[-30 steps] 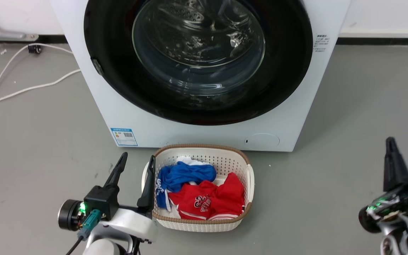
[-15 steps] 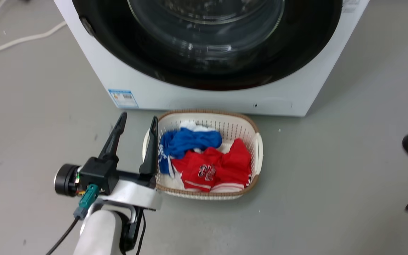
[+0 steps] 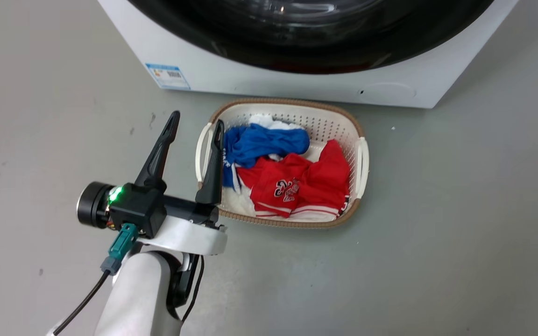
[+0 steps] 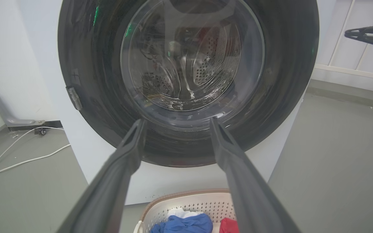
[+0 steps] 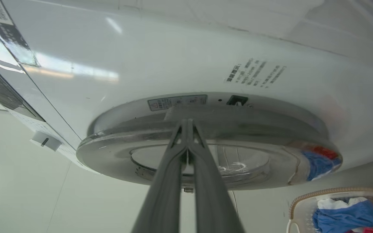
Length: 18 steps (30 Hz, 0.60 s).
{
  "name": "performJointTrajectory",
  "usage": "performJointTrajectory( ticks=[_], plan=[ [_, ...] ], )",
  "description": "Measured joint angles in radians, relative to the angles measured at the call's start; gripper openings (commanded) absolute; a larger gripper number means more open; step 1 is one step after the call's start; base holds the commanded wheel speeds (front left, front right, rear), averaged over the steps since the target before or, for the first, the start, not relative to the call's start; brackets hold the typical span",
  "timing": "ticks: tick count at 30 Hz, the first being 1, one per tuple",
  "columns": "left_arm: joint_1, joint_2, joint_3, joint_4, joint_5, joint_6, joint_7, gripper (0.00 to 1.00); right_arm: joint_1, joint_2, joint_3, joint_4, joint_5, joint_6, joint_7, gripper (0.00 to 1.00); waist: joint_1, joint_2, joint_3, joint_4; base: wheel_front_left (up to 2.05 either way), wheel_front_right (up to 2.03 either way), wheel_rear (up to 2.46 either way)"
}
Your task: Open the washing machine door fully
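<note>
My left gripper [image 3: 196, 119] gapes wide, empty, at lower left beside the laundry basket [image 3: 330, 122]. My right gripper [image 5: 186, 122] is pinched together, pointing at the washing machine door [image 3: 306, 58], ajar across the frame's top.

Glossy black washing machine door [image 4: 86, 64], clear glass; matt plastic basket [image 3: 329, 123].

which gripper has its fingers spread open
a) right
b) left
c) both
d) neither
b: the left gripper has its two fingers well apart, framing the washing machine door in its wrist view, while the right gripper has its fingers pressed together, pointing at the door's edge.
</note>
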Motion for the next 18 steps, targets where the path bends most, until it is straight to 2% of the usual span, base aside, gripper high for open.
performJointTrajectory(
  ticks=[18],
  plan=[
    [-0.051,-0.001,-0.035,-0.025,0.001,0.0,0.0,1.0,-0.397,0.022,0.187,0.26,-0.108,0.0,0.09,0.0,0.0,0.0,0.109,0.049,0.0,0.0,0.0]
  ],
)
